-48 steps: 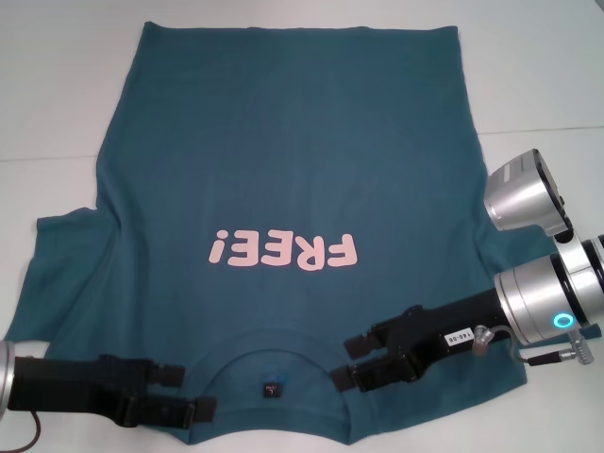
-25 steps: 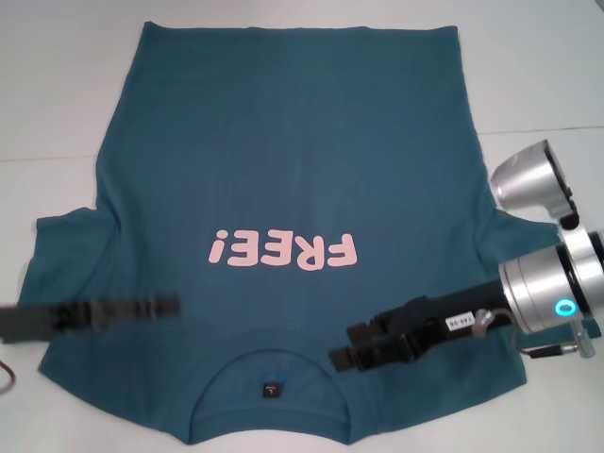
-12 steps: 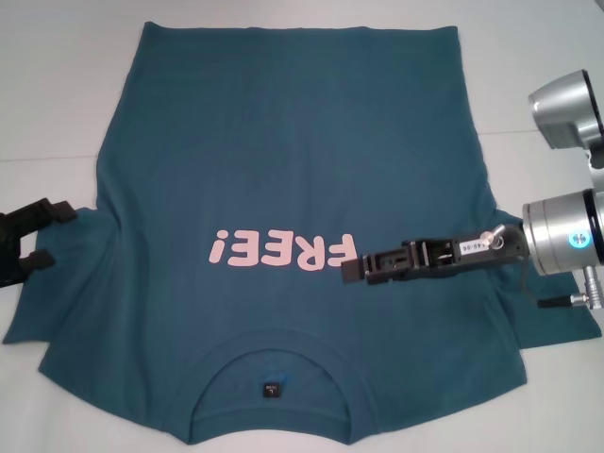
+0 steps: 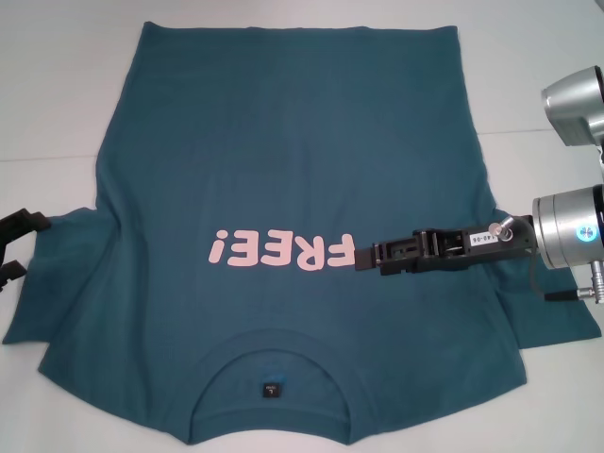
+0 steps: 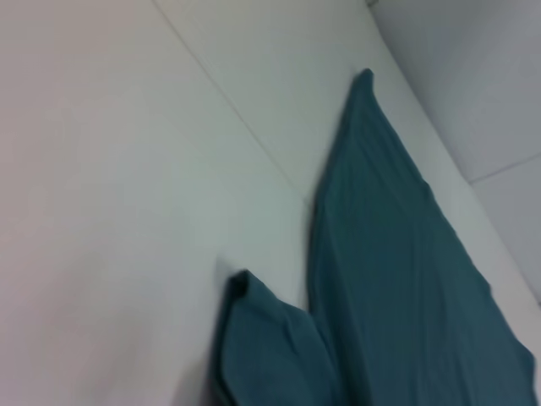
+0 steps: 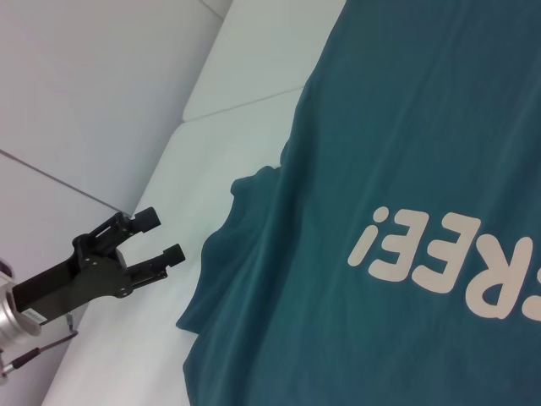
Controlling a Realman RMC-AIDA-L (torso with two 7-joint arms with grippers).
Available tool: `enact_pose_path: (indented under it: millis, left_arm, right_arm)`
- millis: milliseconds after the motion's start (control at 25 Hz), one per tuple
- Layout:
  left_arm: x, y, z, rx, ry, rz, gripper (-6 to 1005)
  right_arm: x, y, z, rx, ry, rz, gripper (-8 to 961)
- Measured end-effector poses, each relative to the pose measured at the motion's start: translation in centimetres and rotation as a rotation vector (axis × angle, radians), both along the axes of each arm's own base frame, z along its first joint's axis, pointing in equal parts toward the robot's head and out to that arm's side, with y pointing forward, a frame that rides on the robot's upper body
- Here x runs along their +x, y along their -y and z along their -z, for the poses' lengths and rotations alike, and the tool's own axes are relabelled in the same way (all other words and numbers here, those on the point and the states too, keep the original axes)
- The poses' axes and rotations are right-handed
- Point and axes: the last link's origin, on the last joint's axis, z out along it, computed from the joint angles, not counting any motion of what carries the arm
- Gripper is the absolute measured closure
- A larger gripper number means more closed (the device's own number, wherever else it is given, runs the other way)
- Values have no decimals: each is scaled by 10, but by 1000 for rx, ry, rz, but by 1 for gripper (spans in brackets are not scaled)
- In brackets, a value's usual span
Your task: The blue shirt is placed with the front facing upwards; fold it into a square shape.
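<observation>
Head camera looks down; both wrist cameras share the blue shirt (image 4: 293, 179).

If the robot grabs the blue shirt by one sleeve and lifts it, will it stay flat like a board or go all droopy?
Probably droopy. The blue shirt lies limp on the table, with soft wrinkles in its sleeve, so it likely bends wherever it is lifted. It looks thin, so probably light. Pushed, it would likely bunch up rather than slide whole.
</observation>
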Motion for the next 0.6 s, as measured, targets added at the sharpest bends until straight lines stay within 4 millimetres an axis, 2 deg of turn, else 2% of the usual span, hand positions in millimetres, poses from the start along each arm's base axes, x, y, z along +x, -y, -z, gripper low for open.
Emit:
enact_pose_path:
  millis: [600]
  left_arm:
    - [-4,-16,8,18,-139,-4,93]
  right_arm:
    - [2,0,0,5,8,-2,270]
